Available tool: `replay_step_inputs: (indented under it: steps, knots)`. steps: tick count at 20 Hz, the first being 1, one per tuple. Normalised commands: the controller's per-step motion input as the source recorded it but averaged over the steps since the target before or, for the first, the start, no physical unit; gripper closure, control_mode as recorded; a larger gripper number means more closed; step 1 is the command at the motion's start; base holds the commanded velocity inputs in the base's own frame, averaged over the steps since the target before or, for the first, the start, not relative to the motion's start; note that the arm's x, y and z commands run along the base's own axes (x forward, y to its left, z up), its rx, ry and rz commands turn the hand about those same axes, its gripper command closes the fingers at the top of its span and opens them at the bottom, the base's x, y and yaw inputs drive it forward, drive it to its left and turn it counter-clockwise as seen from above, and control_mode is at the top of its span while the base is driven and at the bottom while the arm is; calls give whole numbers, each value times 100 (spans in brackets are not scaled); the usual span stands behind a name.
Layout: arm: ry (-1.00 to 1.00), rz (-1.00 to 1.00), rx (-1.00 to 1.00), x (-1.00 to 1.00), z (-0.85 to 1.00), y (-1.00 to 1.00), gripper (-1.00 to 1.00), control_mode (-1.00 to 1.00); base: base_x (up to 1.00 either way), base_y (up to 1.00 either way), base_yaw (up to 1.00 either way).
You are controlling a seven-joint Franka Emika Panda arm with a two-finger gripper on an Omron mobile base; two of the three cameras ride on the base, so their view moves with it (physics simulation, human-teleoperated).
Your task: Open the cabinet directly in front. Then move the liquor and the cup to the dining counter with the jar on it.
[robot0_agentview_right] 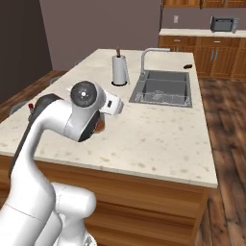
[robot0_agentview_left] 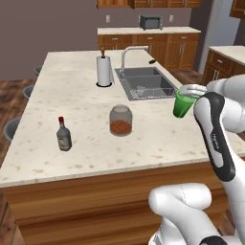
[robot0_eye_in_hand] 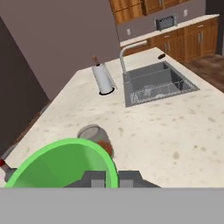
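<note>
Beige speckled stone island counter [robot0_agentview_left: 72, 143] carries one red-capped glass liquor bottle [robot0_agentview_left: 63, 135] and one squat clear jar [robot0_agentview_left: 120, 120]; above it, gripper [robot0_eye_in_hand: 111, 178] grasps one green plastic cup [robot0_agentview_left: 183, 105].

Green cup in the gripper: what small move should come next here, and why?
Probably lower the cup straight down onto the dining counter and then release. The gripper is shut on the cup's rim and holds it above the stone top, right of the jar. The liquor already stands on the counter, so setting the cup down looks like the last piece left.
</note>
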Motion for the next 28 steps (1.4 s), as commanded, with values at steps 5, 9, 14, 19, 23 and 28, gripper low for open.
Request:
replay_step_inputs:
  steps: [5, 9, 14, 19, 23, 28]
  knots:
    - [0, 8, 0, 74, -60, -6, 100, -100, 0, 0, 0]
    - [13, 6, 0, 82, -46, -5, 100, -100, 0, 0, 0]
    - [23, 2, 0, 90, -45, 0, 100, -100, 0, 0, 0]
    - [13, 4, 0, 37, -21, 0, 100, -100, 0, 0, 0]
    - [1, 0, -1, 5, -25, 0, 100, -100, 0, 0, 0]
    - [14, 0, -2, 15, -69, 0, 100, -100, 0, 0, 0]
